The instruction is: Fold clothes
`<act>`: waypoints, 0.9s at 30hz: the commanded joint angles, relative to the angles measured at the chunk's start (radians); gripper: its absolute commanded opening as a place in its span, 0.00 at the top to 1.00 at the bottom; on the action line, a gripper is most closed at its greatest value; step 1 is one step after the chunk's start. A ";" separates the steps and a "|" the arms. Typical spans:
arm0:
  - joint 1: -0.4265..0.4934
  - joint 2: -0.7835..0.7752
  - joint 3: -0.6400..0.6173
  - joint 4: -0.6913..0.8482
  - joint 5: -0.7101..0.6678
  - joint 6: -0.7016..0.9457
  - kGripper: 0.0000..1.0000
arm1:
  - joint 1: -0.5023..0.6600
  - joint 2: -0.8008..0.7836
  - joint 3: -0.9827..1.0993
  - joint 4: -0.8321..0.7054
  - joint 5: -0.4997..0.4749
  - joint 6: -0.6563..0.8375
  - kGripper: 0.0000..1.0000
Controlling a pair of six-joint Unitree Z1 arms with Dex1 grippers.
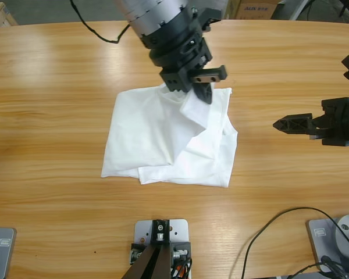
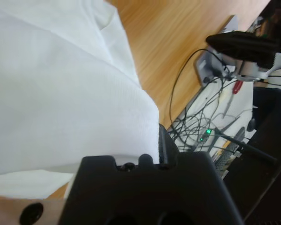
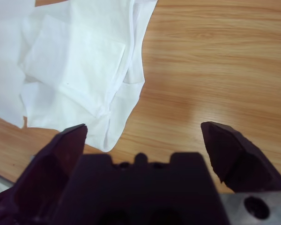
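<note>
T-shirt (image 1: 163,136): white, partly folded, mid-table (image 1: 52,116); no lettering readable on it. Box (image 1: 253,8) beyond the far edge reads "AUX". Left gripper (image 1: 192,87): at the shirt's far edge, jaws pinched on a raised fold; its wrist view alone shows cloth filling the jaws, plus cables (image 2: 196,117) off the table. Right gripper (image 1: 285,124): jaws spread, over bare wood right of the shirt, apart from it.

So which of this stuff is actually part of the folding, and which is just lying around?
Part of the job:
- white T-shirt
- left pincer, gripping the shirt's top edge
- right pincer, open beside the shirt
- wooden table

Just lying about:
- black cables
- cardboard box
</note>
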 commanded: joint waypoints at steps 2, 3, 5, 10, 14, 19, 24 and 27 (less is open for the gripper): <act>-0.048 0.154 -0.140 0.064 -0.037 -0.019 1.00 | -0.017 0.021 0.019 -0.008 0.008 -0.009 0.00; -0.048 0.155 -0.140 0.066 -0.034 -0.019 1.00 | -0.017 0.021 0.020 -0.008 0.008 -0.009 0.00; -0.048 0.158 -0.140 0.066 -0.032 -0.019 1.00 | -0.017 0.022 0.020 -0.008 0.008 -0.009 0.00; -0.052 0.182 -0.197 0.065 -0.067 -0.016 1.00 | -0.017 0.025 0.022 -0.008 0.010 -0.009 0.00; -0.064 0.210 -0.305 0.065 -0.083 -0.021 0.27 | -0.017 0.032 0.025 -0.014 0.013 -0.009 0.00; -0.071 0.238 -0.484 0.063 -0.082 -0.043 0.00 | -0.017 0.031 0.027 -0.017 0.017 -0.009 0.00; -0.072 0.261 -0.684 0.064 -0.081 -0.085 0.00 | -0.017 0.032 0.032 -0.027 0.017 -0.009 0.00; -0.048 0.223 -0.694 0.105 -0.026 -0.070 0.00 | -0.017 0.031 0.031 -0.029 0.017 -0.014 0.00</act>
